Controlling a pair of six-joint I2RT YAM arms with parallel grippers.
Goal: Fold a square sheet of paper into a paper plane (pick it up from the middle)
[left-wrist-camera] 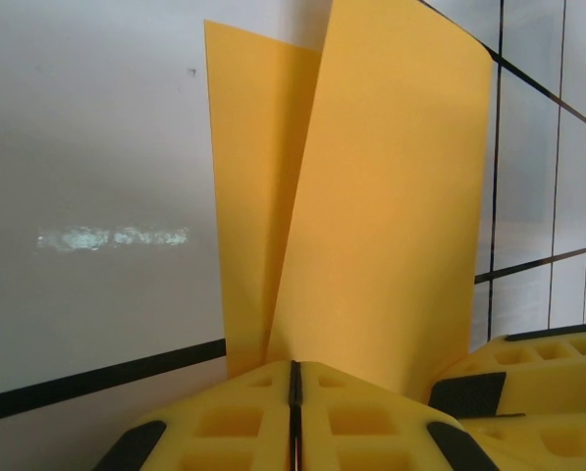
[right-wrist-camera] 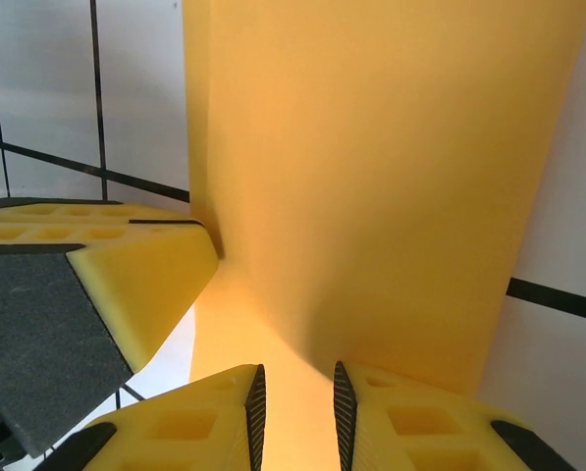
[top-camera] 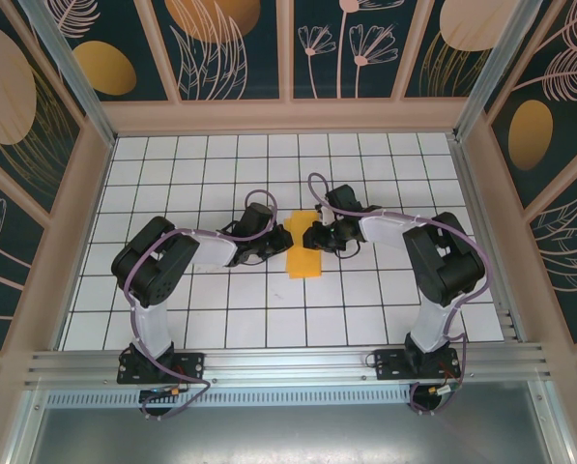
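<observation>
Yellow fingers [left-wrist-camera: 224, 422] of the left gripper [left-wrist-camera: 294, 378] press flat together at the bottom of the left wrist view, pinching the lower edge of the sheet of paper [left-wrist-camera: 391, 196]. From that grip the orange-yellow sheet rises in two plain flaps that spread apart like a half-opened fold.

Just to its right sits the right gripper [right-wrist-camera: 297, 388], jaws a narrow slit apart. Orange paper shows in the slit and fills the view above it. Whether the pads actually clamp the paper cannot be told.

Seen from above, both grippers close in on the sheet from either side, near the middle of the white, black-gridded tabletop [top-camera: 172, 309]. The paper appears there as a narrow strip running from the near edge's direction toward the far edge, its nearer end broader. The two arms [top-camera: 158, 271] bend inward from their bases at the near edge. Teal walls [top-camera: 230, 48] painted with gold discs and pale leaf outlines enclose the tabletop on three sides.
</observation>
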